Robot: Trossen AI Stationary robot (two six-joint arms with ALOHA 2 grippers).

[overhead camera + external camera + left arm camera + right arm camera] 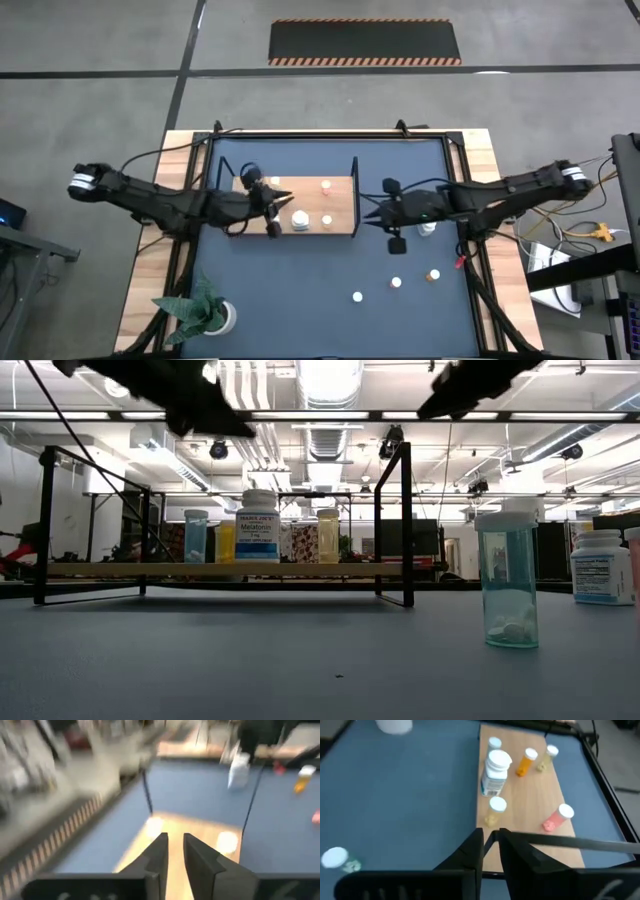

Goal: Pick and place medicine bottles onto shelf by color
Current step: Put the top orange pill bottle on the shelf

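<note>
The left gripper (pixel 272 205) hovered nearly closed and empty over the light-brown wooden shelf (pixel 340 185); the right gripper (pixel 372 212), likewise empty, waited beside its edge, small white-capped medicine bottles (pixel 395 283) remaining toward the table's near-right corner.

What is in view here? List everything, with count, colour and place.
shelf: one, light-brown wood with black frame ends, left of the table's middle
bottles on the shelf: six; one large and white, five small with orange, yellow, pink or pale bodies
bottles on the table: four; whitish, one with an orange body; right of the shelf
plant: one, green in a white pot, near-left corner
table: one, dark blue top
left tool: one, dark, above the shelf, fingers close together, holding nothing
right tool: one, dark, at the shelf's right end, fingers close together, holding nothing
</note>
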